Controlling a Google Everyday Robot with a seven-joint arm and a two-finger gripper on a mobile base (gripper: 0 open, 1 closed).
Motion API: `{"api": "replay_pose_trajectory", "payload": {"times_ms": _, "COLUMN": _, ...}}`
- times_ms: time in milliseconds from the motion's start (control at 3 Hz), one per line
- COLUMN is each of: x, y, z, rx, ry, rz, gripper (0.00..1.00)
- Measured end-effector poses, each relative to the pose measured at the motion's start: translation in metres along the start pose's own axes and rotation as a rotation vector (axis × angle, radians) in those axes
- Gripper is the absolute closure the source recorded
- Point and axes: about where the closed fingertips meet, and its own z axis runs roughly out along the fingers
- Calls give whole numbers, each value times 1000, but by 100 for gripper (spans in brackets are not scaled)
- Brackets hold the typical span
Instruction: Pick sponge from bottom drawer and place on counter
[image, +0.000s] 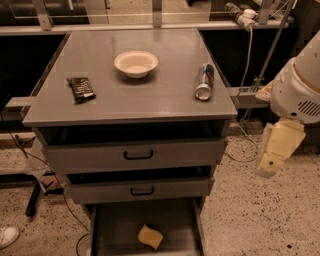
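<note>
the white arm (300, 87) shows at right, its cream hand (270, 161) hanging downward, tilted slightly left.

I work from one camera (the only view), set high in front of the cabinet (135, 157) and tilted steeply down at its drawer fronts. It sits near: the bench (150, 100) fills the upper frame and the bottom drawer (120, 225) runs off the lower edge. The claw (268, 166) hangs at the right, beside the cabinet.
</note>
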Motion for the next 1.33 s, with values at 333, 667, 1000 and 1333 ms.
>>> {"api": "replay_pose_trajectory", "payload": {"times_ms": 333, "x": 4, "y": 25, "z": 17, "rx": -35, "ry": -19, "rz": 19, "gripper": 0}}
{"api": "replay_pose_trajectory", "payload": {"times_ms": 667, "x": 8, "y": 94, "z": 46, "rx": -152, "ry": -58, "rz": 38, "gripper": 0}}
{"api": "replay_pose_trajectory", "payload": {"times_ms": 1000, "x": 19, "y": 161, "z": 85, "rx": -309, "ry": -64, "rz": 73, "gripper": 0}}
{"api": "replay_pose_trajectory", "payload": {"times_ms": 1333, "x": 20, "y": 163, "z": 87, "rx": -312, "ry": -71, "rz": 77, "gripper": 0}}
